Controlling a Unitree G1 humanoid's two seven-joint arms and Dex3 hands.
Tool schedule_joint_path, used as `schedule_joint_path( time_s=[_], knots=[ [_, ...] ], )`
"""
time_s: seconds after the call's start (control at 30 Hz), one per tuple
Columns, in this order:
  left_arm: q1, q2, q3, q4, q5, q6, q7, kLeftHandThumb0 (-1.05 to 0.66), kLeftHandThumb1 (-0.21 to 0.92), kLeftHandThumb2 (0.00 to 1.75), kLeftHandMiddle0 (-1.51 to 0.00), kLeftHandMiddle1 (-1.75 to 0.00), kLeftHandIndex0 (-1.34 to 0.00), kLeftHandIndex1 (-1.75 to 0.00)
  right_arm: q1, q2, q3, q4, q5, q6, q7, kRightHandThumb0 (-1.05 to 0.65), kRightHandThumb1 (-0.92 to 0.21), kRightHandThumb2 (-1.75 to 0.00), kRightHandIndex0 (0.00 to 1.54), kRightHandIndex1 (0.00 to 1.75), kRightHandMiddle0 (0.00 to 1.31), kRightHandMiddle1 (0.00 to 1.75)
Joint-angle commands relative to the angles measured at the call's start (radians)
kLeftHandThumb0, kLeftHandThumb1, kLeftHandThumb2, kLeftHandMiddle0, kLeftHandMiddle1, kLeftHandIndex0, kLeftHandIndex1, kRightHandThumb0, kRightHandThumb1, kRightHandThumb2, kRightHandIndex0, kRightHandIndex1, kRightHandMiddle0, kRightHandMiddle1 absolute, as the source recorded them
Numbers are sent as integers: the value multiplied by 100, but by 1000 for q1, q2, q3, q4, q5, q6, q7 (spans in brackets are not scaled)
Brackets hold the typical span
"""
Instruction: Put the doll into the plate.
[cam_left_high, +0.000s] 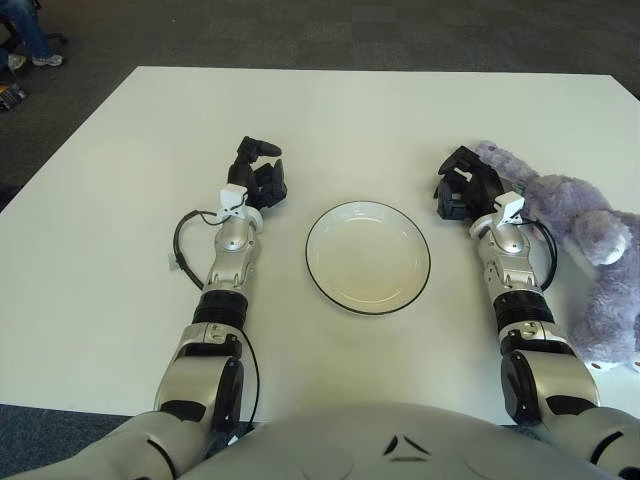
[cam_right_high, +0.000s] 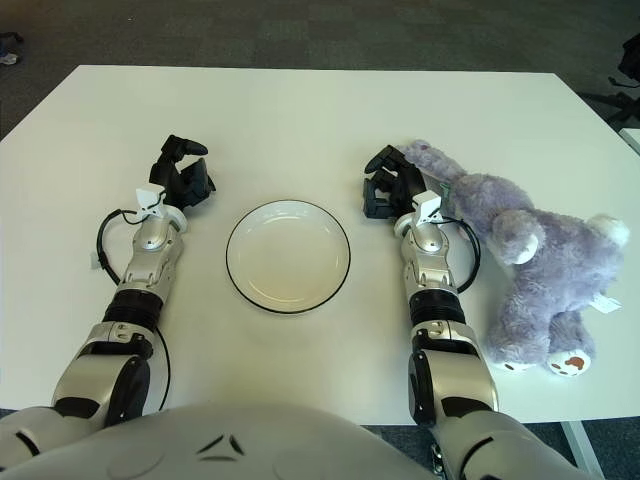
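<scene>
While the white plate (cam_right_high: 288, 256) sits in the middle of the white table (cam_right_high: 300, 110) just in front of my torso, I take it as my landmark. Beyond the plate the tabletop runs bare to its far edge, and to the plate's left there is bare surface past my left arm out to the table's left edge. The near edge lies just behind the plate, under my chest.

To the plate's right, the purple doll (cam_right_high: 520, 250) lies sprawled on the table, its head end toward the plate's far right and its feet toward the near right corner, close to the table's right edge.

My right hand (cam_right_high: 388, 186) is at the plate's far right, between plate and doll. Its dark fingers are curled partway and grip nothing; they show right against the doll's head end, though I cannot tell whether they touch it. My left hand (cam_left_high: 258, 174) shows at the plate's far left, fingers loosely curled, holding nothing.

In the right eye view I see the whole doll, including its feet and the right table edge; the left eye view cuts the doll off at the frame's right border but shows more floor to the plate's left.
</scene>
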Motion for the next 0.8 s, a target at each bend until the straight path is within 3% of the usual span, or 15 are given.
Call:
schedule_joint_path(
  time_s=[0.0,0.23,0.47,0.77],
  knots=[
    [55,2,-4,32,10,-13,-10,-38,67,87,-89,-173,-35,-175,38,7,6,-48,-25,14,-35,-1,-23,-142,57,175,55,173],
    [53,2,-2,37,8,-12,-12,-38,66,87,-89,-174,-35,-175,62,-2,22,-110,-105,-15,-127,-1,-23,-138,69,175,52,160],
    [53,-2,-1,35,6,-6,-11,-38,66,87,-89,-174,-35,-175,92,-20,45,-205,-223,-28,-224,-1,-30,-133,65,173,38,171],
    [47,-5,-2,41,10,-3,-5,-38,67,87,-89,-174,-35,-175,133,-31,64,-362,-306,25,-270,-1,-37,-123,64,165,31,175]
  ],
)
